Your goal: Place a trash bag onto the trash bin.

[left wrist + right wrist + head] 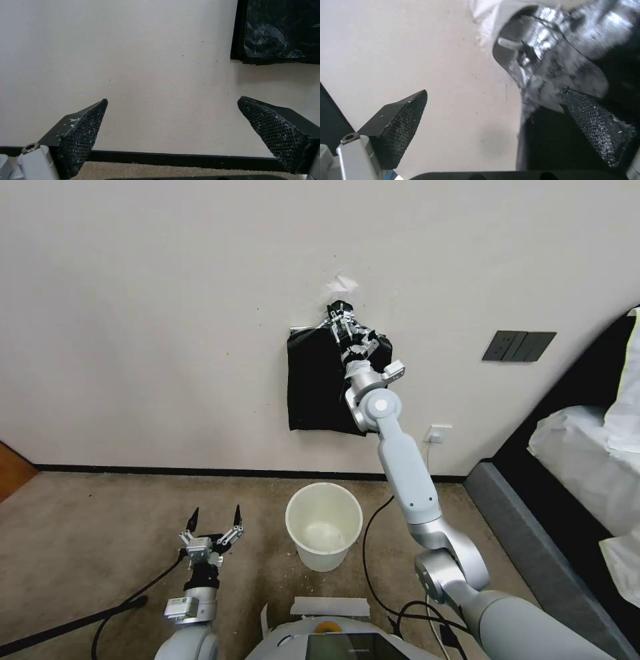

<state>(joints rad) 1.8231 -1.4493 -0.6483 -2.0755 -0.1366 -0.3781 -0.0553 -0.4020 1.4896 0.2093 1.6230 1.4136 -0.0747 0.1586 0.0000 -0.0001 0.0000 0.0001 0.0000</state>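
Item: right gripper (340, 317), reaching high at the top edge of the stack of black bags (317, 387) hanging on the wall (167, 313), fingers spread wide and holding nothing, one finger (596, 125) brushing a lifted, crinkled trash bag (553, 70). Trash bin (324, 525) is standing empty on the carpet below. Left gripper (213, 527) is idling low, open. Risk: closing here may be pinching several sheets, or slipping off glossy film.

Even soft light; R wrist blurred
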